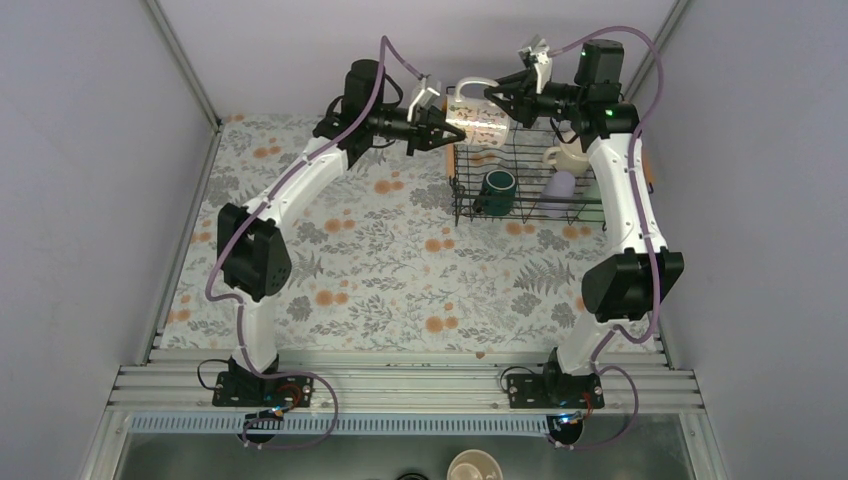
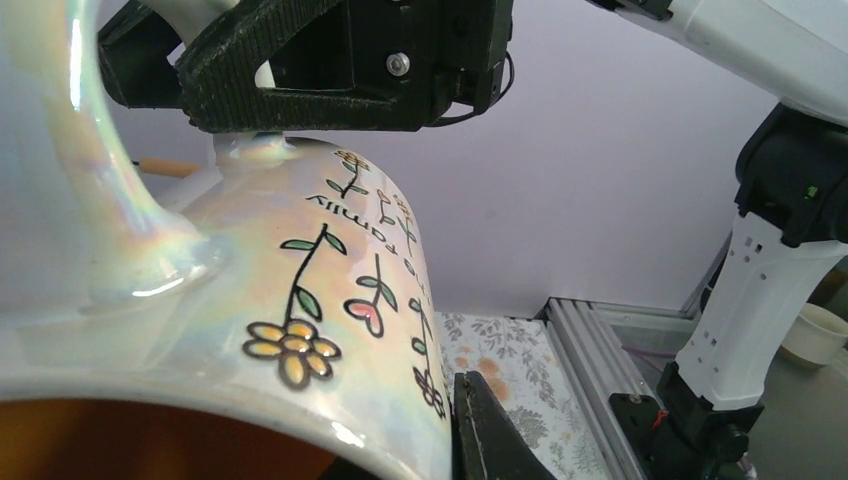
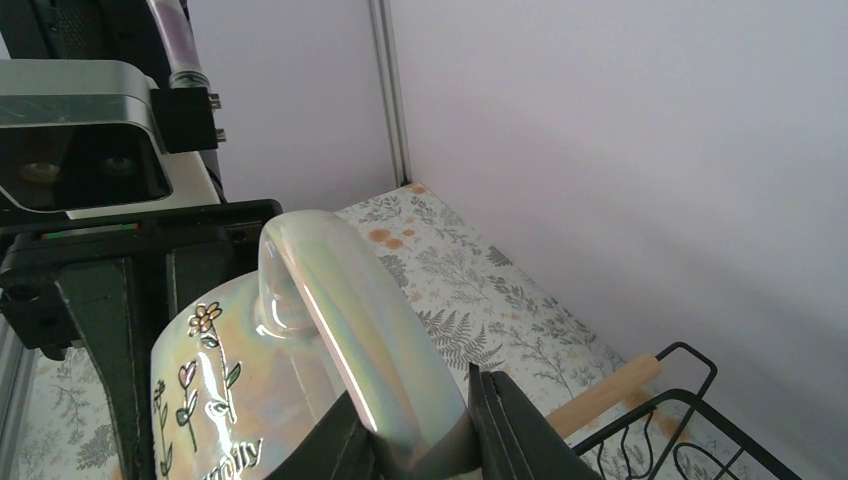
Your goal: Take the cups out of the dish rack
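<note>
Rack (image 1: 530, 213) sits on the tabletop (image 1: 400, 260) toward the far right corner, close in front of the right arm (image 1: 628, 190). Left arm (image 1: 300, 180) stretches across to the far edge, so both wrists meet just above the rack's far left corner.

Floral mug (image 1: 478, 120) is out of the rack, in the air between the two wrists. It's tipped on its side with the mouth toward the left arm.

In the rack:
- green mug (image 1: 498, 190), near left part
- lavender tumbler (image 1: 560, 187), right of it
- cream mug (image 1: 568, 157), behind the tumbler
- mint cup: can't spot it from above, may be hidden by the right arm

So at least three to go, job looks early.

Tan cup (image 1: 473, 467) sits past the near edge below the rails. Not our concern.

Right fingers (image 3: 515, 430) are clamped across the mug's handle, one each side. Left fingers (image 2: 492, 435) are closed on the mug wall at the rim. Only the outer one shows, pressed on the glaze beside the orange inside.

Reads as a handover. Right reaches the rack, and left has the open left side of the tabletop to set the mug down on.

Next step is probably right letting go of the handle. While both hold, any mismatched pull loads the handle, and the glaze looks slick.
</note>
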Robot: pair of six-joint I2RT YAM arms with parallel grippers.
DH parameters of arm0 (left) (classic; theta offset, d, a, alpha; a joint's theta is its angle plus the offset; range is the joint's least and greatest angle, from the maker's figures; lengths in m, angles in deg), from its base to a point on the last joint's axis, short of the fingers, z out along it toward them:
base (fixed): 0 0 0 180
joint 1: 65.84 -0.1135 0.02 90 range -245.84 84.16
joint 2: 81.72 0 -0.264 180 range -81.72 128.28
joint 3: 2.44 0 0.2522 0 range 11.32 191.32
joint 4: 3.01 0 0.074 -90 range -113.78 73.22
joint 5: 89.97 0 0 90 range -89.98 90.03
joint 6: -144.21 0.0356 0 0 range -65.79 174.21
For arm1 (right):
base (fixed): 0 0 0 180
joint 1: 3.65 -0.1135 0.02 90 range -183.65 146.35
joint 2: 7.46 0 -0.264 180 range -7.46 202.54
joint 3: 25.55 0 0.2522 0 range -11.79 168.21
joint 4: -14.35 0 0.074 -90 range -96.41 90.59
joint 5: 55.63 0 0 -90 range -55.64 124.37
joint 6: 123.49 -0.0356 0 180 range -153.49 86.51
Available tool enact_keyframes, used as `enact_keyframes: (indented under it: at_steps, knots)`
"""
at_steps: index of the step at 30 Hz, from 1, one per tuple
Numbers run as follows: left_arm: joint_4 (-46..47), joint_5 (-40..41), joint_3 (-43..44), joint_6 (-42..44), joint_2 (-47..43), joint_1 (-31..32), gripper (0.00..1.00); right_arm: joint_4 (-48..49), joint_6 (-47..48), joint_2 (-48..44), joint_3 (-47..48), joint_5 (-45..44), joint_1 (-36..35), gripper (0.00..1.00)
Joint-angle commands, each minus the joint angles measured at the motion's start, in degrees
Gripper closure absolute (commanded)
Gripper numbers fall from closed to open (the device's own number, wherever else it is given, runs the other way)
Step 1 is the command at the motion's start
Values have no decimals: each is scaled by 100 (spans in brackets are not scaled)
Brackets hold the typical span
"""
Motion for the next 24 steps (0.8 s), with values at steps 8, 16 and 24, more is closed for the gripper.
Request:
enact_keyframes:
  at_steps: [8,16,24]
  knots:
    - [-1925,1150,441,1645,-582,45,98,58,335,-273,157,-559,-12,35]
    - [-2984,3286,536,2863,-1082,-60,98,-572,995,-482,-29,-2354,-5,19]
    - [-4201,5859,1055,4271,-1084,-951,98,-1451,1706,-3,0,-4478,-5,17]
